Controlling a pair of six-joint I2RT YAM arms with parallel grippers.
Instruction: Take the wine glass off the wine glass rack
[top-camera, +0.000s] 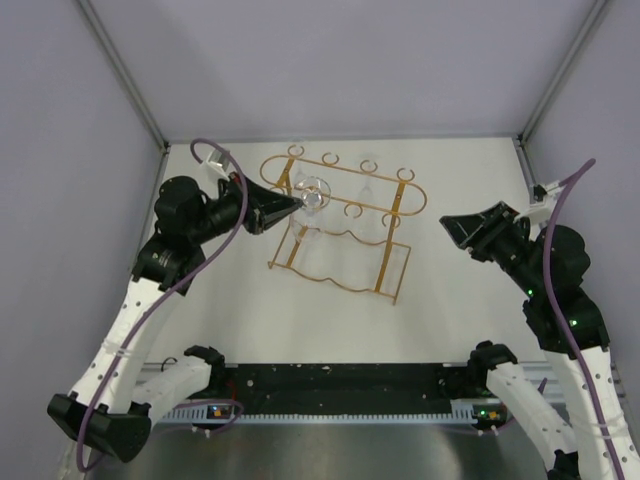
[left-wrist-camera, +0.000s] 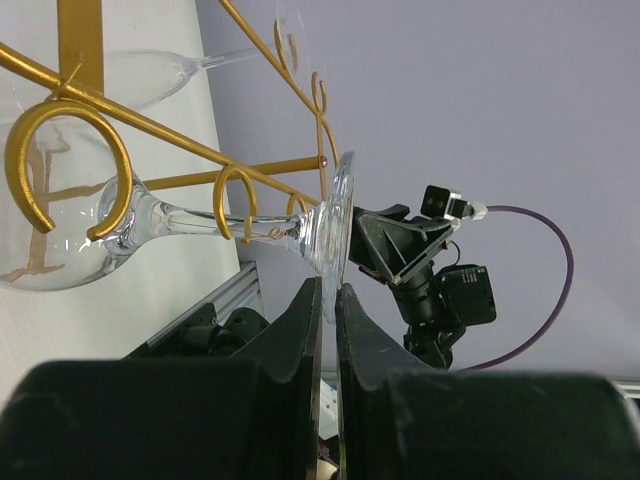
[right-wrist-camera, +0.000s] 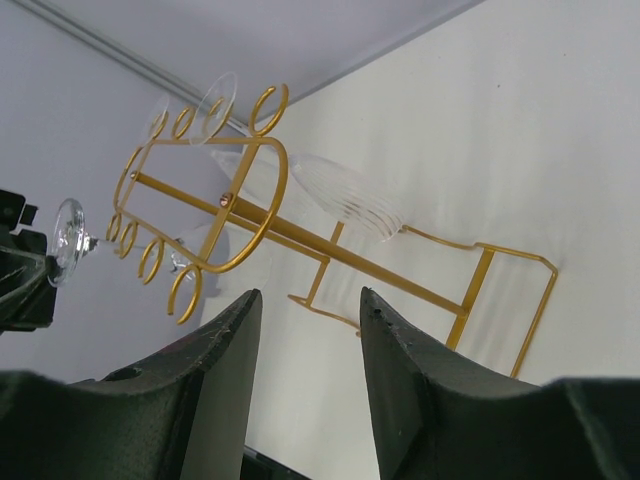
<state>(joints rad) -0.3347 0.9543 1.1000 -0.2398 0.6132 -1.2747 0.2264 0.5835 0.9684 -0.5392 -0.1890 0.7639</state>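
The wine glass (left-wrist-camera: 150, 218) hangs upside down at the end of the gold wire wine glass rack (top-camera: 335, 228), its stem between the curled loops (left-wrist-camera: 235, 195). Its flat foot (left-wrist-camera: 337, 230) is in my left gripper (left-wrist-camera: 330, 290), which is shut on the foot's rim. From above, the left gripper (top-camera: 297, 204) sits at the rack's left end, touching the glass (top-camera: 313, 194). My right gripper (top-camera: 447, 224) hovers to the right of the rack, open and holding nothing. In the right wrist view its gripper (right-wrist-camera: 310, 292) faces the rack (right-wrist-camera: 260, 225), with the held glass's foot (right-wrist-camera: 68, 238) at far left.
Another clear glass (right-wrist-camera: 345, 190) hangs on the rack, and a further one (left-wrist-camera: 170, 72) shows at the top of the left wrist view. Grey walls enclose the white table (top-camera: 460, 290) on three sides. A black rail (top-camera: 340, 385) runs along the near edge.
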